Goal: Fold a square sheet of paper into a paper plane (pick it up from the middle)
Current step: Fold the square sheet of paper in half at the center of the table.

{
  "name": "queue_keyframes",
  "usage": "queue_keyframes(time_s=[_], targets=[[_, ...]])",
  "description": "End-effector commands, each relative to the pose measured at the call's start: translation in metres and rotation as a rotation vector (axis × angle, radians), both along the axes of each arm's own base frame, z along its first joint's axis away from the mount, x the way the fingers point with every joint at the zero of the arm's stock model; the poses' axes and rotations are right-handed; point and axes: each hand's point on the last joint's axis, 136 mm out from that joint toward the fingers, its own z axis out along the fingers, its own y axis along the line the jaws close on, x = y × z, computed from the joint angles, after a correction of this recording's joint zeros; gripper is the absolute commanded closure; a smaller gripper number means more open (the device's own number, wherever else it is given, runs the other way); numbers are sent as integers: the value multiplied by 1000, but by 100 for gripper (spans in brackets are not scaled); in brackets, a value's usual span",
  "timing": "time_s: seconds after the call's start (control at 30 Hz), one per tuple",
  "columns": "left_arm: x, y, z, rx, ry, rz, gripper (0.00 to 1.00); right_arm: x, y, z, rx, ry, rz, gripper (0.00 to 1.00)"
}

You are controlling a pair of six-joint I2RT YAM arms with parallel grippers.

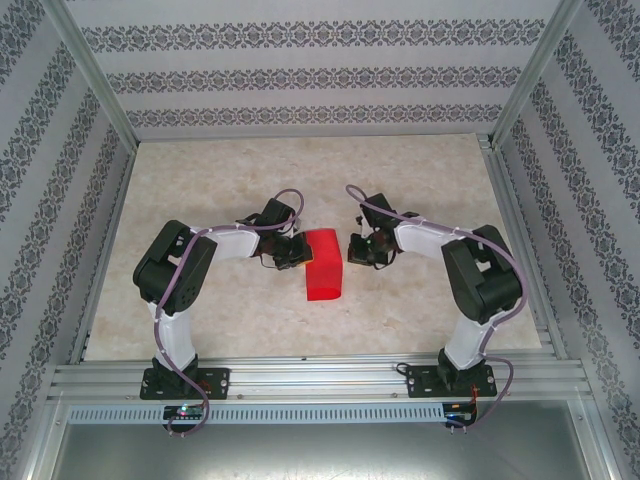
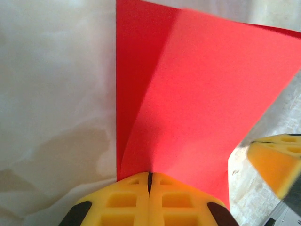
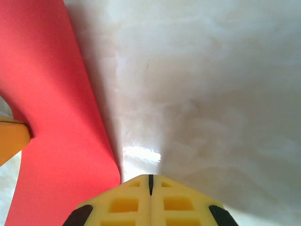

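Pinching the square sheet of paper (image 2: 197, 94) at its near edge, left gripper (image 2: 149, 181) has its jaws clenched flat together. Right gripper (image 3: 150, 181) is also clenched, the sheet's edge just beside its tip; whether it grips is unclear. The sheet is bright red, folded over with one flap lifted, and sits mid-table (image 1: 200, 180) between both grippers.
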Motion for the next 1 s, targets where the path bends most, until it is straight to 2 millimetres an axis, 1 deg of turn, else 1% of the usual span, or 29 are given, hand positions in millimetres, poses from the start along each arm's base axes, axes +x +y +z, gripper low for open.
queue_keyframes(time_s=[0.0,0.13,0.2,0.27,0.3,0.37,0.43,0.53,0.63,0.8,0.87,0.97], targets=[[-75,73,-92,385,290,44,100,1,-5,33,-25,-101,25,100],[-74,72,-92,379,286,43,100,1,0,70,10,-196,56,100],[-73,70,-91,376,282,40,100,-1,6,85,43,-231,79,100],[-73,70,-92,375,279,37,100,-1,15,93,81,-239,104,100],[-72,70,-92,373,279,38,100,-2,23,93,100,-234,121,100],[-73,69,-92,373,279,36,100,-2,41,88,121,-215,154,100],[-72,69,-93,372,279,36,100,0,60,75,135,-182,175,100],[-74,69,-95,376,285,35,100,9,75,56,181,-144,147,100],[-75,70,-96,375,287,34,100,16,81,44,199,-138,132,100],[-77,71,-97,379,290,27,100,19,86,17,186,-84,138,100],[-78,72,-98,381,295,30,100,21,82,6,175,-72,128,100],[-79,73,-98,389,298,28,100,23,71,-9,170,-55,96,100]])
